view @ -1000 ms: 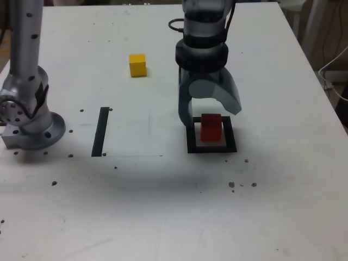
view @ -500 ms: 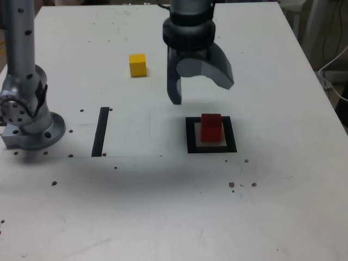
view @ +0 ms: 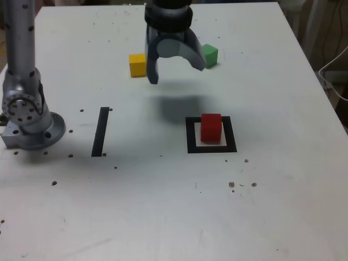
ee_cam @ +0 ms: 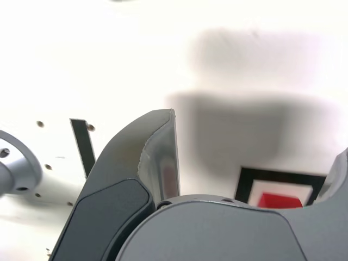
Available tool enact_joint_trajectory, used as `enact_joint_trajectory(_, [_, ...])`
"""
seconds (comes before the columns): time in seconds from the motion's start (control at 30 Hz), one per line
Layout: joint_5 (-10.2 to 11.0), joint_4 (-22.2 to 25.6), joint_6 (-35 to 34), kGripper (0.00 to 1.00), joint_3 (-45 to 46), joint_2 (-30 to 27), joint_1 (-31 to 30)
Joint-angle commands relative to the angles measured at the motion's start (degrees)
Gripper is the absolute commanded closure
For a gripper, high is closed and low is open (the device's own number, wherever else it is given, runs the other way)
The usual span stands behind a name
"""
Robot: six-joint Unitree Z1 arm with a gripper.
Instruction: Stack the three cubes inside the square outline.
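Observation:
The red cube (view: pixel 211 128) stands inside the black square outline (view: pixel 191 139), at the exterior view's right of centre. A yellow cube (view: pixel 137 64) and a green cube (view: pixel 209 55) lie farther back on the table. My gripper (view: pixel 176 72) hangs open and empty above the table between those two, well behind the outline. In the wrist view one grey finger (ee_cam: pixel 157 157) fills the middle, with the red cube (ee_cam: pixel 280 200) and the outline (ee_cam: pixel 246 181) peeking past the gripper body.
The arm's grey base (view: pixel 30 122) sits at the exterior view's left. A straight black strip (view: pixel 100 131) lies between it and the outline. Small dark specks dot the white table (view: pixel 163 206).
The open gripper has risen off the red cube and moved back and to the exterior view's left, uncovering the green cube. The red cube stays in the outline.

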Motion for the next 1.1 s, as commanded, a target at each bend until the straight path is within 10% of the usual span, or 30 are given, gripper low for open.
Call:
enact_joint_trajectory(0.0, [0.54, 0.06, 0.76, 0.01, 0.96, -0.7, 1.53])
enact_joint_trajectory(0.63, [10.16, -0.15, 3.38, 0.04, 3.15, 0.86, 14.13])
enact_joint_trajectory(1.07, [11.43, -4.76, 7.03, 0.06, 3.2, 5.9, 20.34])
